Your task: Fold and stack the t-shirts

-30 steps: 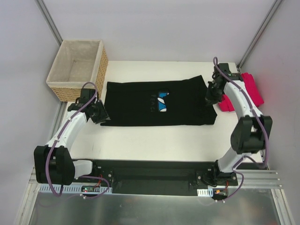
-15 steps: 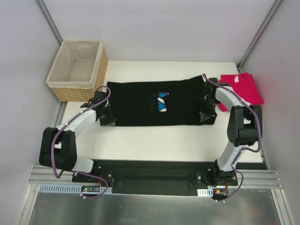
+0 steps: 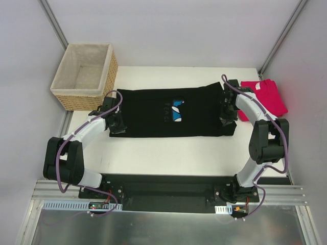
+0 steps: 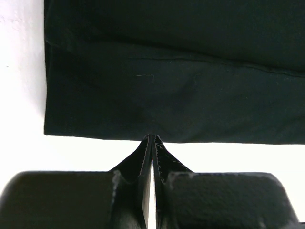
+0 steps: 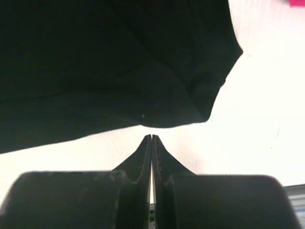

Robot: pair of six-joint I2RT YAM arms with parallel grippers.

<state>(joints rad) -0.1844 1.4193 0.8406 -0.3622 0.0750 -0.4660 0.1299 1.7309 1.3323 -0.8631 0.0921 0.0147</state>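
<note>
From overhead only, the blue print on the black shirt shows.

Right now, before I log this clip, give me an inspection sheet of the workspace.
Surface: white table, no stains seen.
Job's things: black t-shirt folded lengthwise, print up; pinkish-red t-shirt lying far right, not stacked.
Clutter: wicker basket, far left corner.
Grippers: left gripper and right gripper both shut, tips at the black shirt's edge; grip unclear.
Cables: purple cables along both arms.
Surroundings: pale walls, metal posts.
</note>
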